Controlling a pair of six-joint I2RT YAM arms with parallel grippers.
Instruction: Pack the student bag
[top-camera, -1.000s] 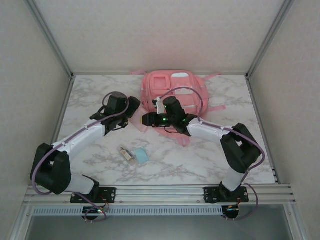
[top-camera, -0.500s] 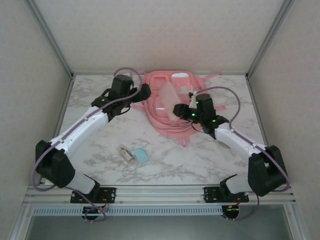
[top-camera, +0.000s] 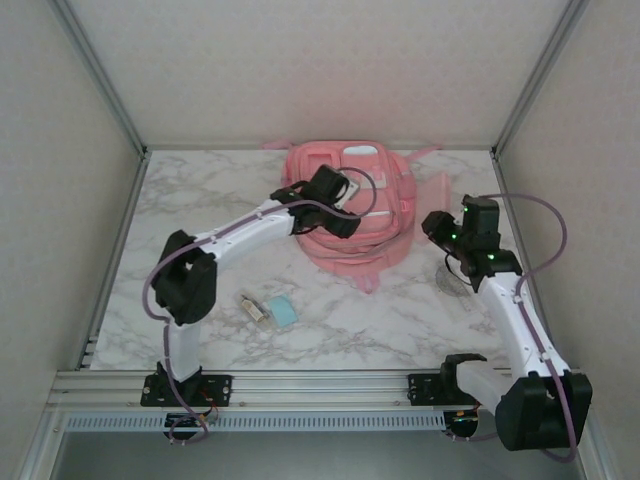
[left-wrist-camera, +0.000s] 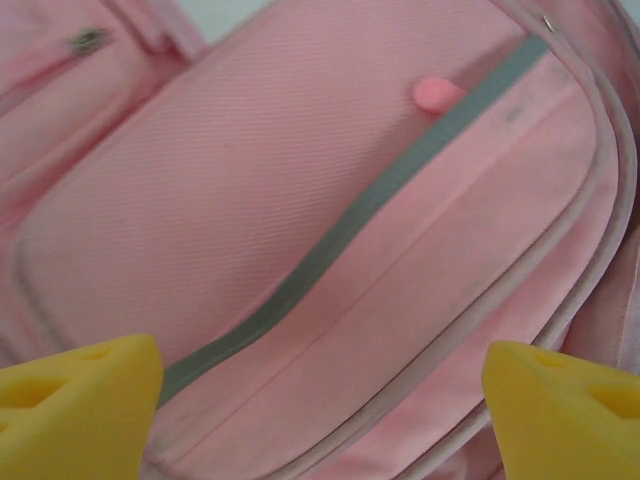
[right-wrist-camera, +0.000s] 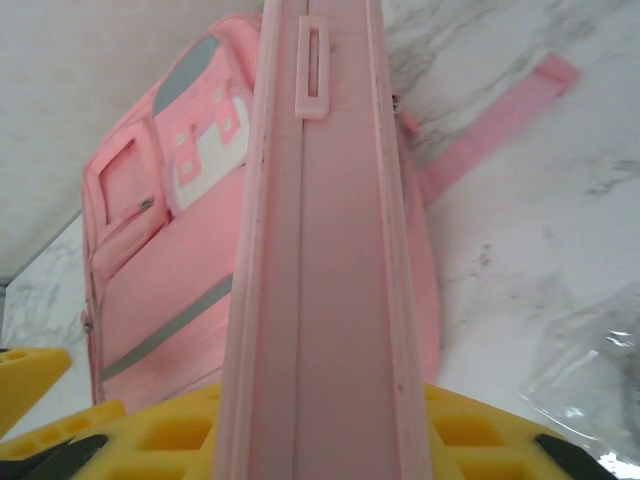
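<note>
student bag (top-camera: 372, 228) lies flat at 12 o'clock on the marble table (top-camera: 200, 190). left gripper (left-wrist-camera: 320, 405) hovers close over its front pocket, fingers spread, grasping nothing. right gripper (right-wrist-camera: 320, 445) sits at the bag's 3 o'clock, clenched on a long pink case (right-wrist-camera: 320, 250).

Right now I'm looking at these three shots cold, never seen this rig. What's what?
A left arm and a right arm are bolted at the near edge of a marble-look table. The wide shot looks down from above and behind them. The other two come from a camera on each wrist, with its yellow fingers at the bottom. The left tool hangs open over the pink backpack, holding nothing. The right tool, off to the backpack's right, is shut on a long flat pink case. Nearer the arms lie what looks like a small bottle and a light blue item. A clear plastic wrapper lies by the right arm.
</note>
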